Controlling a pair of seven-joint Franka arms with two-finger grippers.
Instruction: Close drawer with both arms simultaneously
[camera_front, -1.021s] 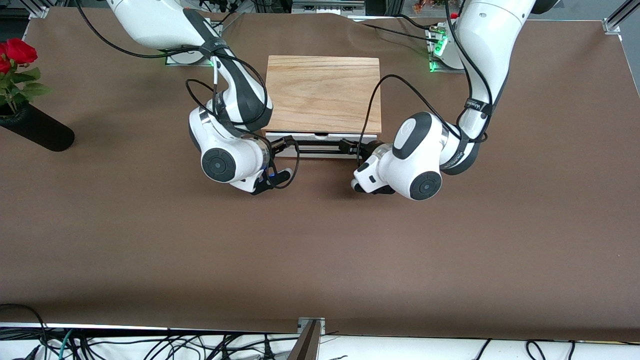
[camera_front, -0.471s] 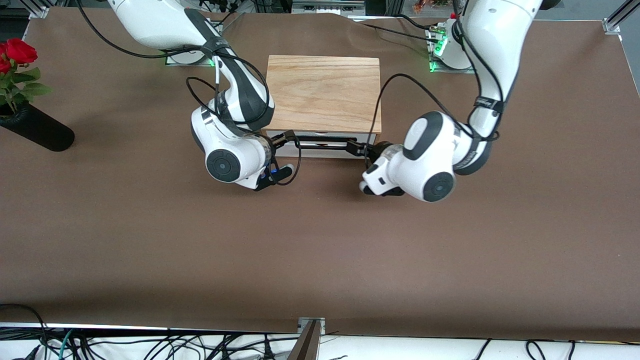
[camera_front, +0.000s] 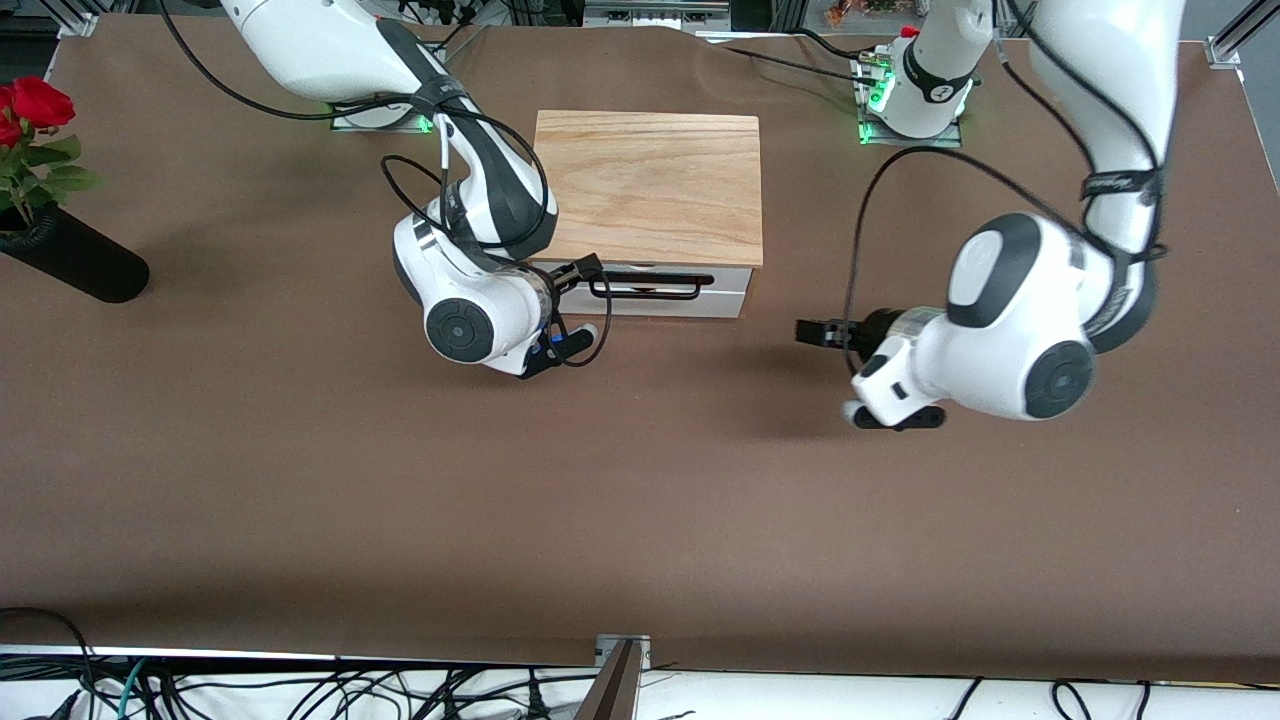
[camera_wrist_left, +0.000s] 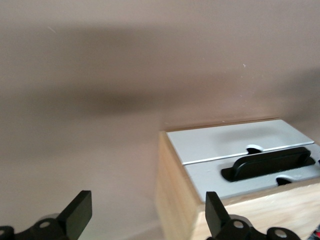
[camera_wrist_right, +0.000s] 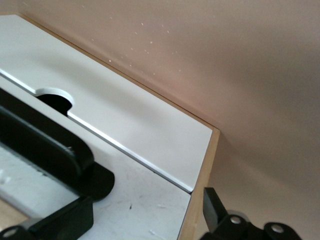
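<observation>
The wooden box (camera_front: 647, 187) stands mid-table, and its drawer (camera_front: 725, 297) shows a white front that looks pushed in level with the box. The black wire handle (camera_front: 650, 289) runs across that front. My right gripper (camera_front: 583, 272) is open at the handle's end nearest the right arm. In the right wrist view its fingers (camera_wrist_right: 216, 209) straddle the corner of the drawer front (camera_wrist_right: 150, 200) beside the handle (camera_wrist_right: 47, 150). My left gripper (camera_front: 812, 332) is open and empty, well above the table, clear of the box toward the left arm's end. The left wrist view shows the handle (camera_wrist_left: 267, 164) well off from that gripper (camera_wrist_left: 147, 220).
A black cylinder vase (camera_front: 75, 258) with red roses (camera_front: 35, 105) stands upright at the right arm's end of the table. Brown table surface (camera_front: 640, 500) spreads nearer the front camera. Cables hang along the table's near edge.
My left gripper has left the handle and swung away from the box toward the left arm's end of the table. My right gripper has stayed at the handle's other end.
</observation>
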